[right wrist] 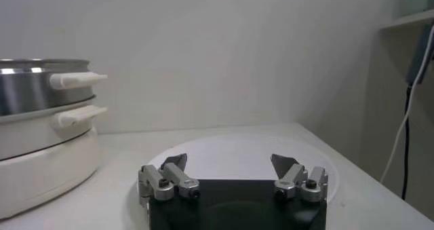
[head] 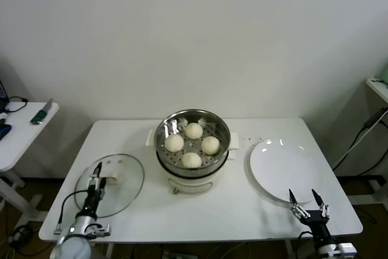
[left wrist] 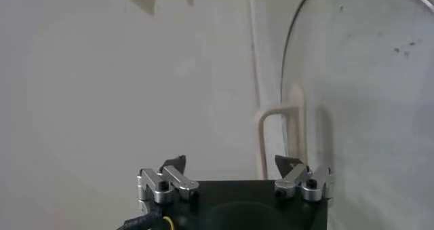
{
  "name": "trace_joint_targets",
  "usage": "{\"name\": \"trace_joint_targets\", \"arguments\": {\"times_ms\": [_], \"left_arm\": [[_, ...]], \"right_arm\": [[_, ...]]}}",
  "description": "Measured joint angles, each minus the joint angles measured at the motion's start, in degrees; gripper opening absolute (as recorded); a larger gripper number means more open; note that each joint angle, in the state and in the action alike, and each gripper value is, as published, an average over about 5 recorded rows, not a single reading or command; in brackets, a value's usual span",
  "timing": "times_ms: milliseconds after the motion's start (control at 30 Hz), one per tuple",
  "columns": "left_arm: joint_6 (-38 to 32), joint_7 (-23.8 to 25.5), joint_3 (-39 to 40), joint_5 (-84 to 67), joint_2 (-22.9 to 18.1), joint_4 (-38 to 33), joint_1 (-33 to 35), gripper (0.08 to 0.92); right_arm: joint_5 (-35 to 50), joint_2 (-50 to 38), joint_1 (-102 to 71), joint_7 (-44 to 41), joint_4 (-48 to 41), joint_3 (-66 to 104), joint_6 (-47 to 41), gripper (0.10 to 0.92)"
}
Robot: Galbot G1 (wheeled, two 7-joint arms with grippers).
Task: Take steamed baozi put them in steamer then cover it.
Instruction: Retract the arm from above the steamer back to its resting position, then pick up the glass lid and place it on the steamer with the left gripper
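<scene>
White bench (head: 242, 210): plain wall behind, side table (head: 18, 131) nearby
Steamer (head: 193, 127): four baozi (head: 193, 130) inside
Cover (head: 110, 184): beside left gripper (head: 96, 181)
Plate (head: 285, 170): by right gripper (head: 307, 198)
Jaws: both spread, empty

Steamer (head: 193, 150) is sitting mid-table w/ top uncovered, reachable from above. Cover (head: 110, 185) is taking up front-left area, plate (head: 285, 171) the right. Bare table (head: 200, 213) is lying between, near front edge.

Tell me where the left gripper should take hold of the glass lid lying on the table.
Probably by the white handle at the centre of the glass lid, coming in level from the front. The lid lies flat on the table, its thin rim offering little to pinch, while the handle stands up. The left gripper hovers over it, jaws open.
</scene>
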Motion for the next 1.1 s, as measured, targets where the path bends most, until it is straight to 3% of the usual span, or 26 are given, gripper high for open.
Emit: {"name": "trace_joint_targets", "arguments": {"times_ms": [733, 833, 1100], "left_arm": [[0.5, 1.05, 0.01, -1.6, -1.37, 2.42, -1.63, 0.182], [0.55, 1.07, -0.06, -1.96, -1.51, 2.28, -1.72, 0.139], [1.26, 1.67, -0.46, -3.99, -0.93, -0.62, -1.0, 0.137]], "right_arm": [[-1.52, 0.37, 0.5, 0.0, 0.33, -0.34, 0.03, 0.823], [-1.61, 0.38, 0.51, 0.01, 0.44, -0.33, 0.04, 0.823], [-2.12, 0.36, 0.47, 0.26, 1.03, -0.23, -0.12, 0.823]]}}
